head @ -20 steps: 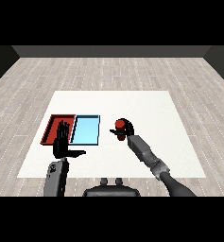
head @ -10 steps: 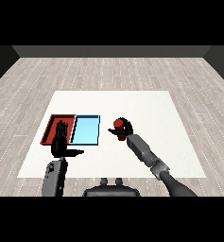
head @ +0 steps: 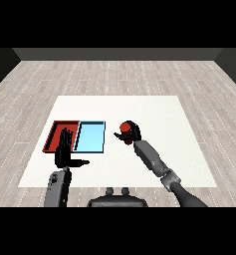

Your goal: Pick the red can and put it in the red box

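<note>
The red can (head: 123, 129) is held in my right hand (head: 131, 132), whose black fingers curl round it just right of the trays. The red tray (head: 57, 133) lies at the left of the pair, its near part hidden behind my left hand. My left hand (head: 64, 152) stands upright in front of the red tray, fingers straight and thumb pointing right, holding nothing.
The light blue tray (head: 90, 137) lies between the red tray and the can. The white table (head: 154, 114) stretches to the right and back. Beyond its edges is a grey wooden floor.
My right hand with the red can has shifted slightly left toward the trays. The left hand has stayed in place.
</note>
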Controlling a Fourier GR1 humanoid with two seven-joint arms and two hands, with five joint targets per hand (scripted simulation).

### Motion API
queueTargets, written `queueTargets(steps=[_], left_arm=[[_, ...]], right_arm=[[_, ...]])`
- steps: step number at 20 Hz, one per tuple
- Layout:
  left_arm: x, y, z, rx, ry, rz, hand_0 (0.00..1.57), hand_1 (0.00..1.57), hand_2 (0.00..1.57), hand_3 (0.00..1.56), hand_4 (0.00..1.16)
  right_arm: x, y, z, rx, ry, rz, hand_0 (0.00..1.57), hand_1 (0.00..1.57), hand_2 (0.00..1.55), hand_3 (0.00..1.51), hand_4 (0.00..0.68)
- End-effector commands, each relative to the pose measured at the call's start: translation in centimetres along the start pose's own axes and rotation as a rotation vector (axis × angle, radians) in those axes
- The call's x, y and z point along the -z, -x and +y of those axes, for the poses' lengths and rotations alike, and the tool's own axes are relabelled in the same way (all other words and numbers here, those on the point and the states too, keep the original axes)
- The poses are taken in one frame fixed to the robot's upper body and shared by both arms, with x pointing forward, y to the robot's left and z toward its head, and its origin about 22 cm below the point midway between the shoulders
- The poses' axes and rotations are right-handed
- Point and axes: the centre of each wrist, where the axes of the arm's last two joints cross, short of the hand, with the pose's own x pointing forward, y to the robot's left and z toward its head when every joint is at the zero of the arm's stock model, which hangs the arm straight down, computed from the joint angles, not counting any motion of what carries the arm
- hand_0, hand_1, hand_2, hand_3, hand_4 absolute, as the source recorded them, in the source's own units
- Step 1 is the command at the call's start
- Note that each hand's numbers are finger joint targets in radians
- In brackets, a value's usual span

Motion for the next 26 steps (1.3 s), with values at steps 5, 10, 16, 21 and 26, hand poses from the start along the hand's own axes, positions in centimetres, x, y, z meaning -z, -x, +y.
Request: queueTargets(steps=[5,10,16,21,26], left_arm=[[1.3,0.4,-3.2,0.025,0.061,-0.008,0.0,0.0,0.0,0.0,0.0],[2.0,-1.2,-4.4,-0.036,0.125,0.035,0.0,0.0,0.0,0.0,0.0],[0.7,-1.7,-6.5,-0.021,0.14,0.049,0.0,0.0,0.0,0.0,0.0],[3.4,-1.5,-9.0,0.019,0.189,0.102,0.0,0.0,0.0,0.0,0.0],[4.1,-0.1,-10.4,0.031,0.209,0.156,0.0,0.0,0.0,0.0,0.0]], right_arm=[[0.5,-5.5,-0.7,0.028,0.011,-0.142,1.54,1.54,1.47,1.4,0.617],[-1.7,-7.4,-2.5,0.064,-0.005,-0.295,1.48,1.48,1.44,1.4,0.631],[-4.2,-10.2,-1.9,0.071,0.008,-0.313,1.44,1.44,1.4,1.38,0.628],[-5.8,-9.9,0.6,0.084,0.0,-0.33,1.44,1.44,1.4,1.38,0.628],[-7.3,-11.8,1.3,0.092,-0.002,-0.379,1.42,1.42,1.42,1.4,0.63]])
